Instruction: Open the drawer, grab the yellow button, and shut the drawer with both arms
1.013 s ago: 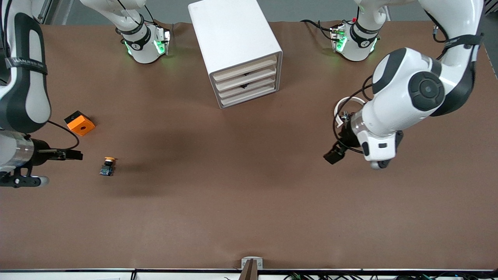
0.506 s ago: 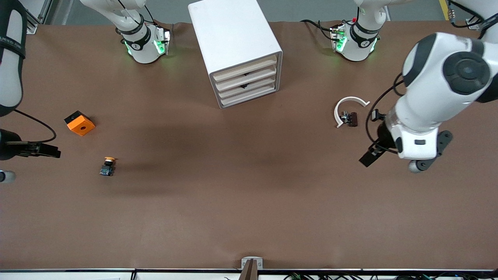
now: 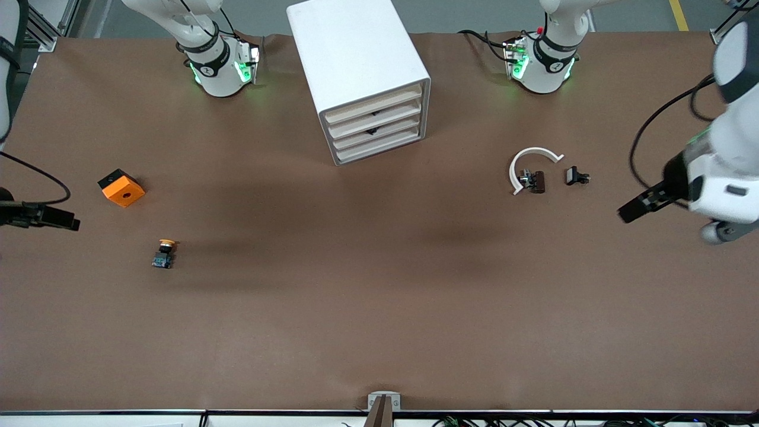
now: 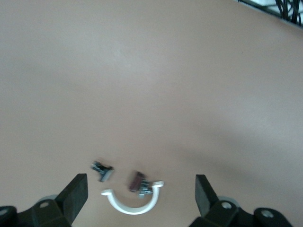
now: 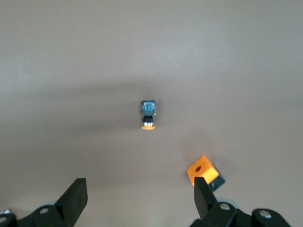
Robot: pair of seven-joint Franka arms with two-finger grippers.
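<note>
The button (image 3: pixel 164 254) lies on the brown table toward the right arm's end, orange cap and blue base showing; it also appears in the right wrist view as the button (image 5: pixel 148 114). The white drawer cabinet (image 3: pixel 356 65) stands between the two arm bases, and its stacked drawers (image 3: pixel 376 127) are all pushed in. My right gripper (image 3: pixel 58 217) hovers open over the table edge at its own end, holding nothing; its wrist view shows the right gripper (image 5: pixel 139 191) with the jaws wide. My left gripper (image 3: pixel 637 209) is open and empty over its end, seen as the left gripper (image 4: pixel 141 189).
An orange block (image 3: pixel 121 188) with a black hole sits farther from the front camera than the button. A white curved strip (image 3: pixel 529 160) and two small black parts (image 3: pixel 536 181) (image 3: pixel 576 176) lie toward the left arm's end.
Both arms have swung outward toward their own ends of the table. The left arm has uncovered the white strip and black parts. The button and block have not moved.
</note>
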